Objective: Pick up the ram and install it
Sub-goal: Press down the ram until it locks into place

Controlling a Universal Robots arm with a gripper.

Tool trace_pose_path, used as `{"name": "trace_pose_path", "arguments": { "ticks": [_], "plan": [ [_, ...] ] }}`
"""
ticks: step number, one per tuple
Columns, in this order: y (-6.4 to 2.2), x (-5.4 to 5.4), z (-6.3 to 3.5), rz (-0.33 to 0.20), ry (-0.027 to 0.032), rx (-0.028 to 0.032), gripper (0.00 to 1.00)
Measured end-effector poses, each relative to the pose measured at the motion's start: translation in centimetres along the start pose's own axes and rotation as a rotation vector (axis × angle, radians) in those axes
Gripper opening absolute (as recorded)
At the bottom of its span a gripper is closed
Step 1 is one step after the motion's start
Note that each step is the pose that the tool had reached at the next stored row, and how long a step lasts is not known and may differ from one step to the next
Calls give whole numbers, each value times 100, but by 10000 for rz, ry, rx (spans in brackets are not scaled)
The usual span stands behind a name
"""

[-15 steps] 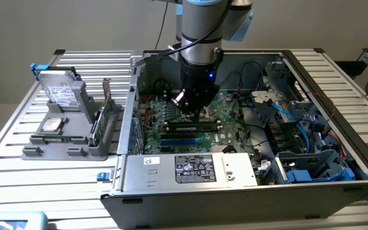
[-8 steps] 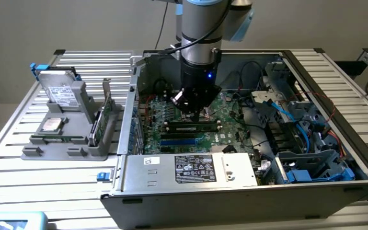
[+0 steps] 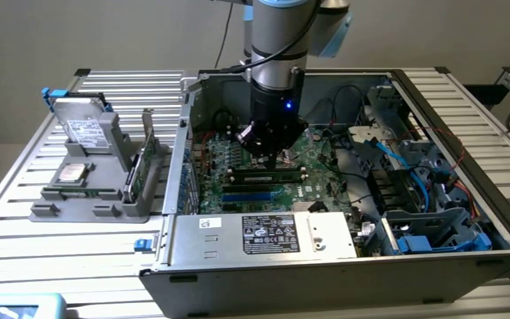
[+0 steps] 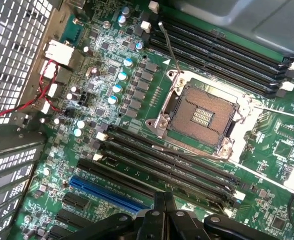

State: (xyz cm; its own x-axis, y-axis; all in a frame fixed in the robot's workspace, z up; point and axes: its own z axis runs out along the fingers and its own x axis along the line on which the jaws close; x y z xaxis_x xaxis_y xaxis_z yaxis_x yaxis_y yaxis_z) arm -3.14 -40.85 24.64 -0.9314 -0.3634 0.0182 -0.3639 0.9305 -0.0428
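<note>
Exterior view is showing the gripper (image 3: pixel 271 154) hanging inside the open computer case (image 3: pixel 432 259), just above the ram (image 3: pixel 265 177), which is lying seated lengthwise in a motherboard (image 3: pixel 237 159) slot near the middle of the case, between the gripper and the power supply (image 3: pixel 264 234) along the case's near wall. Wrist view is showing the fingers (image 4: pixel 163 212) sitting pressed together, pinching nothing, over the green motherboard (image 4: pixel 111 60) near the empty CPU socket (image 4: pixel 202 115) and the dark memory slots (image 4: pixel 167 165).
</note>
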Motion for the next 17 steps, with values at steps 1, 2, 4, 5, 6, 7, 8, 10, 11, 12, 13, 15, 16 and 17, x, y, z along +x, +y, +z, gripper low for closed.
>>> {"name": "trace_pose_path", "arguments": {
  "ticks": [1, 2, 4, 5, 6, 7, 8, 10, 11, 12, 13, 15, 16, 17],
  "plan": [
    [0, 0, 0, 109, -1, 0, 11],
    [0, 0, 0, 218, -2, 0, 11],
    [0, 0, 0, 440, -4, 1, 11],
    [0, 0, -1, 550, -5, 1, 11],
    [0, 0, -1, 658, -6, 1, 11],
    [0, 0, -1, 770, -8, 1, 11],
    [0, 0, -1, 874, -8, 1, 11],
    [0, 0, -1, 1096, -10, 2, 11],
    [0, 0, -2, 1207, -11, 3, 11],
    [0, 0, -2, 1312, -14, 3, 11],
    [0, 0, -2, 1420, -17, 4, 11],
    [0, 0, -2, 1628, -23, 6, 11],
    [0, 0, -2, 1733, -27, 7, 11],
    [0, 0, -3, 1841, -30, 8, 11]
  ]
}}
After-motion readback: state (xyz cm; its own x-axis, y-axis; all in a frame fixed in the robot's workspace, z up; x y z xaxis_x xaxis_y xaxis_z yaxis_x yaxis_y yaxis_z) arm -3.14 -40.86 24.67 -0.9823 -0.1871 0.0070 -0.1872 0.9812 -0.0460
